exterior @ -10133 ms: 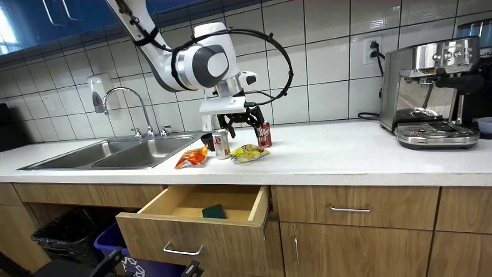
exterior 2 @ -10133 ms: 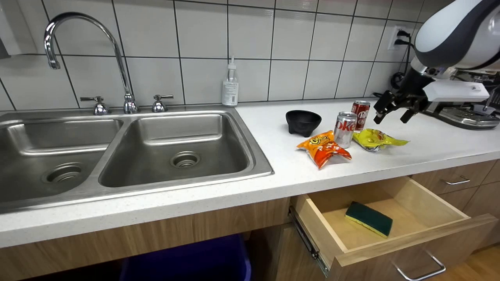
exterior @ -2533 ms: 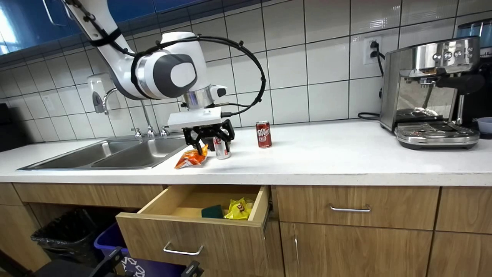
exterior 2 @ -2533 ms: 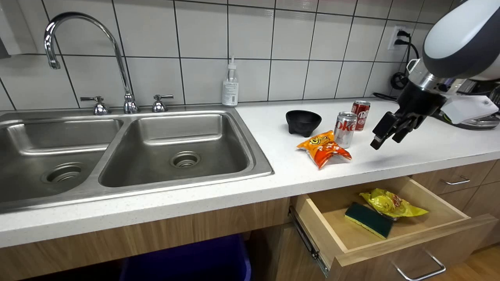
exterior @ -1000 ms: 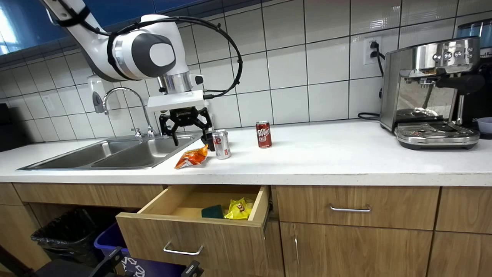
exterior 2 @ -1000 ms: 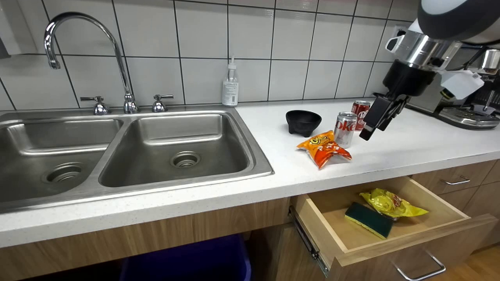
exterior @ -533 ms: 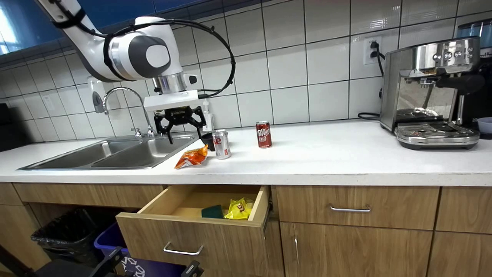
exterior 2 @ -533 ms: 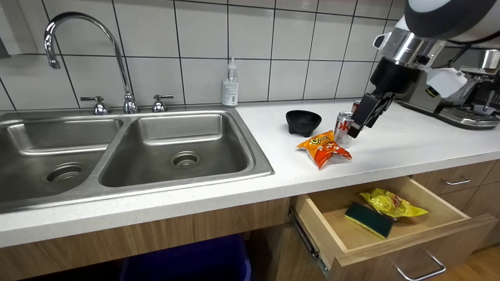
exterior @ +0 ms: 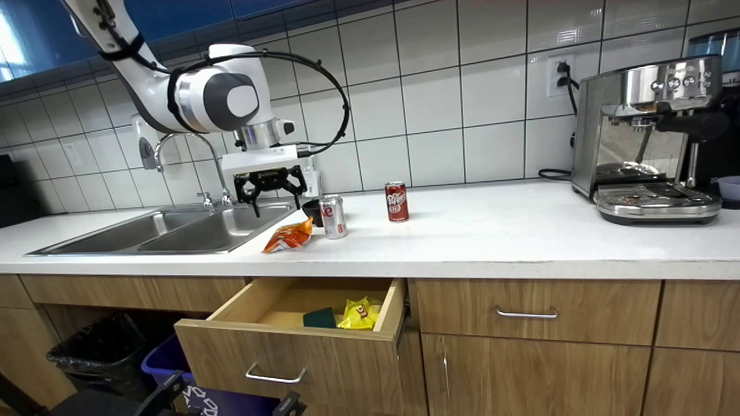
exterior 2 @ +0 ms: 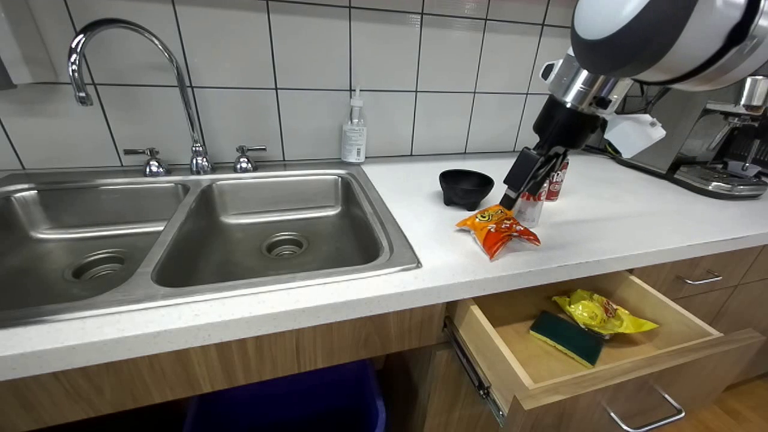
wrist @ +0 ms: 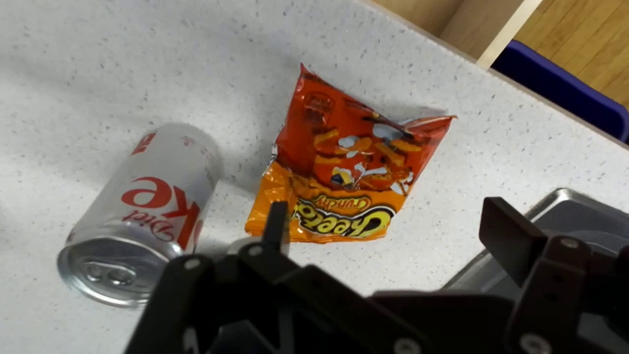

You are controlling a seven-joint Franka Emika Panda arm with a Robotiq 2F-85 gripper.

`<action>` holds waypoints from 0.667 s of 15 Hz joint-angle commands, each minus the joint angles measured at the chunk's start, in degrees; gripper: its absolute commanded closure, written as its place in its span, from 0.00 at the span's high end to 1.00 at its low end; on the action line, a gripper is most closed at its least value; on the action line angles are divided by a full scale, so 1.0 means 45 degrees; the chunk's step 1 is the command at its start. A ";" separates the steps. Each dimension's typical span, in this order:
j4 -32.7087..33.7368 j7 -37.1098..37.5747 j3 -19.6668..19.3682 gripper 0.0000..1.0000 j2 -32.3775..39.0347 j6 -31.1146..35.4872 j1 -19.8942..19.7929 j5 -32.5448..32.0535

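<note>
Cheetos bag (wrist: 349, 167) beside Diet Coke can (wrist: 152, 196); hand (wrist: 388, 221) spread wide.

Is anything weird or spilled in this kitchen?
I see nothing spilled around the orange bag. One odd thing: a drawer stands open, with a yellow bag right by a sponge inside. If that's food, a sponge seems a funny neighbor.

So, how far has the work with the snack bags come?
Done, it seems: the yellow bag lies in the open drawer. In hand: the open pincer hovers near the orange Cheetos bag, holding nothing. Left, perhaps: that same bag, as it lies on the counter outside the drawer.
</note>
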 commanded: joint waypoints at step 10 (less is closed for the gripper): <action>0.1761 0.1496 0.0829 1.00 0.2707 0.2672 -0.0583 -0.0783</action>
